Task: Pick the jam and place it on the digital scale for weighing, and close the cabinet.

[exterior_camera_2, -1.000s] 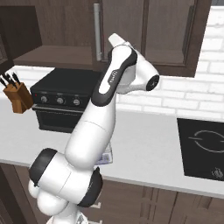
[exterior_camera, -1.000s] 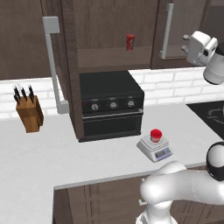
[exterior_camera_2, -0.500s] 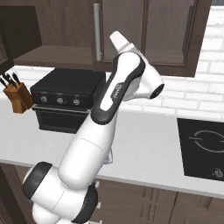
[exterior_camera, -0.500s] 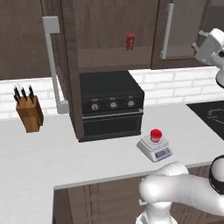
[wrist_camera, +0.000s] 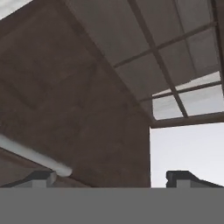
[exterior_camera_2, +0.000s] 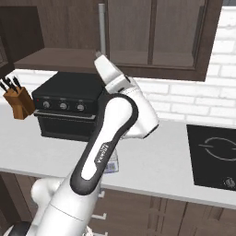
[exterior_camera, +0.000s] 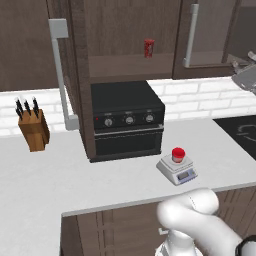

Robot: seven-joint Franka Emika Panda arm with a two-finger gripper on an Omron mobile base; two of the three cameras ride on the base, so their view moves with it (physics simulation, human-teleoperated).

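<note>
Left base view: a white counter runs across the lower half, with a knife block at left and a black oven at centre. The jam sits on the digital scale, right of centre. The cabinet spans the top, one door swung open at left.

Right base view: the arm rises across the centre, before oven and cabinet.

Hand view: the gripper at bottom edge stands wide open, empty, facing the cabinet's glass-panelled door.

From my right base view the arm hides most of the digital scale at 6 o'clock, the stovetop runs off the edge at 3 o'clock, and the left view's red can label is too small to read.
</note>
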